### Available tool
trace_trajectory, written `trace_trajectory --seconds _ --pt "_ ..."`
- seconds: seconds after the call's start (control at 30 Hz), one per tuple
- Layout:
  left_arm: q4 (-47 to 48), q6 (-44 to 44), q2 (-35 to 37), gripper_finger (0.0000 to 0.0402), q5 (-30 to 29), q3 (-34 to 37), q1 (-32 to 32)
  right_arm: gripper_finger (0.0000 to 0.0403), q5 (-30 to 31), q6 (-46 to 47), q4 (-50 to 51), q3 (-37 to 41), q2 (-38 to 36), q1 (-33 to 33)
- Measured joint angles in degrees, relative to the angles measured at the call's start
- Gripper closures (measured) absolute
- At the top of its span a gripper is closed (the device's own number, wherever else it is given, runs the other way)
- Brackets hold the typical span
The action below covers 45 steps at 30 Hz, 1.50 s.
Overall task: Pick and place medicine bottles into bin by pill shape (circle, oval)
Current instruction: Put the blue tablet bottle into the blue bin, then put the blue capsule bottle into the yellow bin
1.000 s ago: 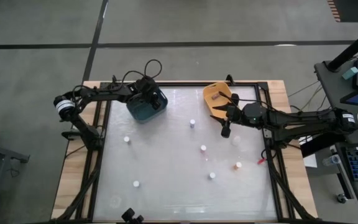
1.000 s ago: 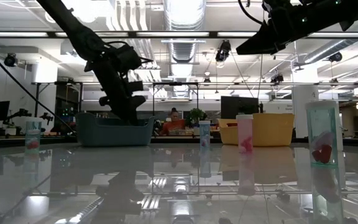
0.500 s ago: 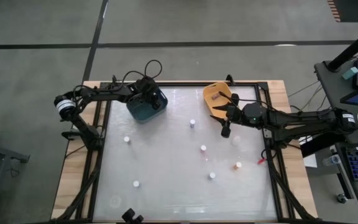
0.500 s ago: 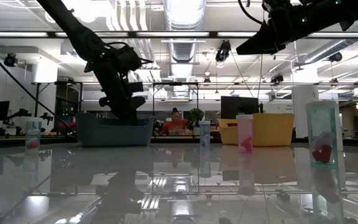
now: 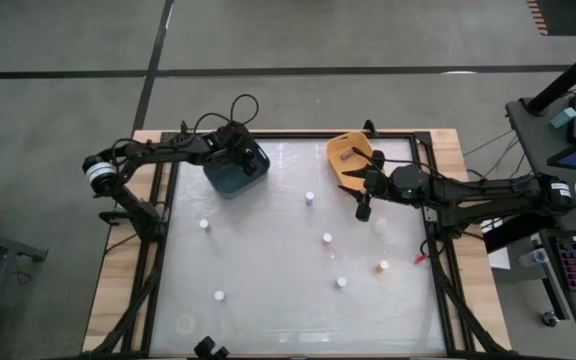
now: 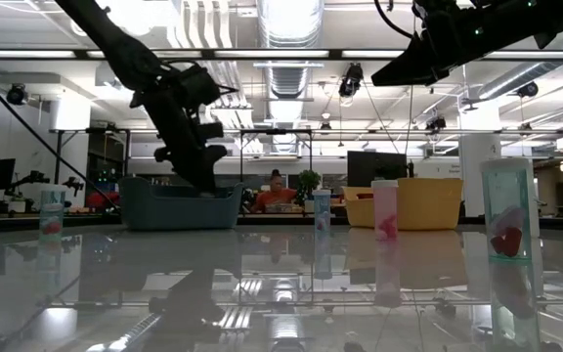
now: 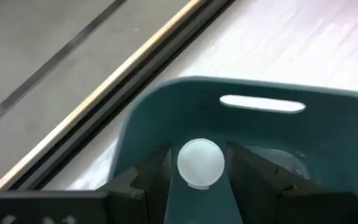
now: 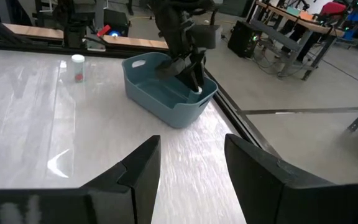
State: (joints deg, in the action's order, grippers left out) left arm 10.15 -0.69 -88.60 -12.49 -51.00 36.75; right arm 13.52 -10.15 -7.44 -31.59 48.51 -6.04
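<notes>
Seen from above: a glass-topped table with a blue tub (image 5: 235, 172) at the far left and a yellow tub (image 5: 349, 158) at the far right. Left gripper (image 5: 251, 160) hanging inside the blue tub, near its rim; from its wrist camera, a white-capped bottle (image 7: 199, 162) standing upright between the two dark fingers (image 7: 143, 178), gaps visible on both sides of the cap, so probably just let go, though contact lower down cannot be told. Bottle's long axis vertical, directly below the gripper, tub walls close around it; straight up looks the only clear way out. Right gripper (image 5: 364, 203) hovering just in front of the yellow tub, jaws parted and empty in its own wrist view. Remaining bottles standing well apart on open glass: one mid-table (image 5: 310, 198), one (image 5: 327, 239) near the right gripper, one lower (image 5: 341, 283), an orange-tinted one (image 5: 384, 266) toward the right edge, two on the left (image 5: 205, 225) and (image 5: 219, 296). Right arm clearly nearer the central ones, with plenty of free room around each.
</notes>
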Motion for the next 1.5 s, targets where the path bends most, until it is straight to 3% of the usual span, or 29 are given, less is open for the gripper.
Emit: trace_trajectory --seconds 0.33,0.67,0.93,1.2,1.5 --pt "1.19 -0.33 10.38 0.0266 0.07 0.23 -1.94 0.0232 0.01 2.07 -0.02 0.00 0.01 0.01" --pt "-0.24 0.00 19.01 0.0266 0.31 2.92 -14.58 0.0232 0.01 11.39 1.03 0.00 0.02 0.01" --pt "-15.30 5.10 21.41 0.0266 0.41 9.98 -23.19 0.0232 -0.04 28.19 3.51 -0.72 0.10 0.01" --pt "-23.35 10.02 22.08 0.0266 0.27 14.63 -24.33 0.0232 -1.01 35.20 11.50 -9.35 3.99 0.03" --pt "-23.11 14.55 22.09 0.0266 0.22 14.93 -24.33 0.0232 -2.14 35.80 26.48 -25.96 15.57 0.01"
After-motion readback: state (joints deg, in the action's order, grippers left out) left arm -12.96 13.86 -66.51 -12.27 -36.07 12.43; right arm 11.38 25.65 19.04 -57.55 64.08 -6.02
